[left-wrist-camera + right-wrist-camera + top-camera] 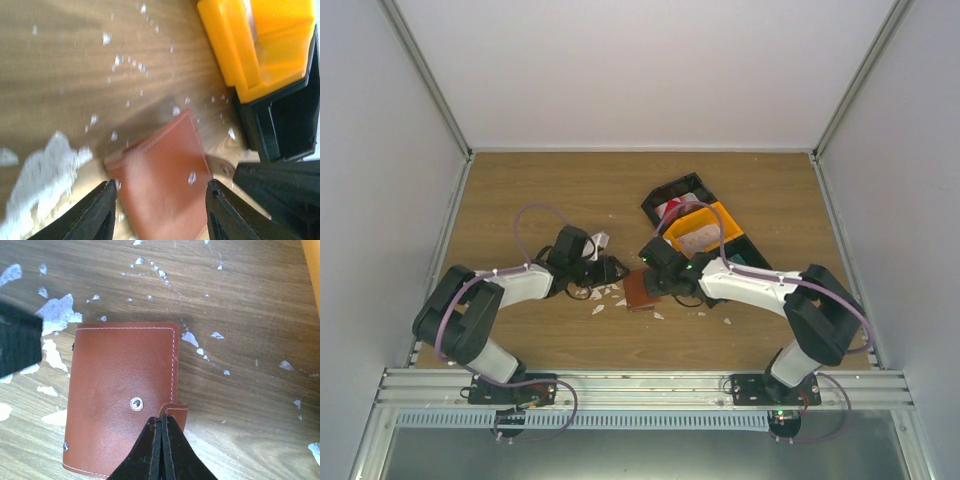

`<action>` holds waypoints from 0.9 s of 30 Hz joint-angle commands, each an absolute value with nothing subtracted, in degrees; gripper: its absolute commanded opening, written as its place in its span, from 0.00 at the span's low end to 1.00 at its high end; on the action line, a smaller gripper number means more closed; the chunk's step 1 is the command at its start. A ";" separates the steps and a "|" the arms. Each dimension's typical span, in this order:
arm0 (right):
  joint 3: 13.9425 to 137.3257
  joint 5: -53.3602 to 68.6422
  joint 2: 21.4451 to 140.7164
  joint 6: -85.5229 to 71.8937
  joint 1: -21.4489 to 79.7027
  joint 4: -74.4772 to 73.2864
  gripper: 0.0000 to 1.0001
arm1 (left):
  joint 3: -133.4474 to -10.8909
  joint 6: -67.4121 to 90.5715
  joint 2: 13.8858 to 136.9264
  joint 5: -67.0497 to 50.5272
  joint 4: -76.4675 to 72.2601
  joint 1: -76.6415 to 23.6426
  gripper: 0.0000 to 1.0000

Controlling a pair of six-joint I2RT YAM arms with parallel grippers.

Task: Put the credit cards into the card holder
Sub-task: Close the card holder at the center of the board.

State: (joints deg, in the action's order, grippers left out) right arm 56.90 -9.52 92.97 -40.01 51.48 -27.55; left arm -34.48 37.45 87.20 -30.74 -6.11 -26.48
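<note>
From above, you see the card holder (640,291) lying closed on the table (540,190), between the left gripper (612,270) and the right gripper (656,278), near the orange bin (705,222).

Left wrist: your fingers stand apart, the blurred holder on the wood between them.

Right wrist: your fingers are pressed together, tips at the holder's snap tab (176,410); you cannot tell whether they pinch it.

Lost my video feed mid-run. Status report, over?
Left gripper open, aimed at card holder. Right gripper shut at its snap tab. Holder closed, lying flat. White worn patches in the table top around it.
</note>
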 commanded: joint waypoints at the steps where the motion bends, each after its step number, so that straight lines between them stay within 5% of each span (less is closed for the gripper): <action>1: 51.58 -3.61 88.63 -35.21 49.19 -14.43 0.00 | -40.15 33.59 91.62 -30.96 -7.59 -25.75 0.52; 17: 46.34 7.23 86.49 -29.47 44.74 -6.71 0.01 | -49.01 23.86 104.43 -40.37 -4.50 -25.69 0.45; 27: 50.19 9.79 91.13 -28.51 44.73 -8.69 0.01 | -47.63 21.90 103.21 -42.48 -4.67 -26.95 0.22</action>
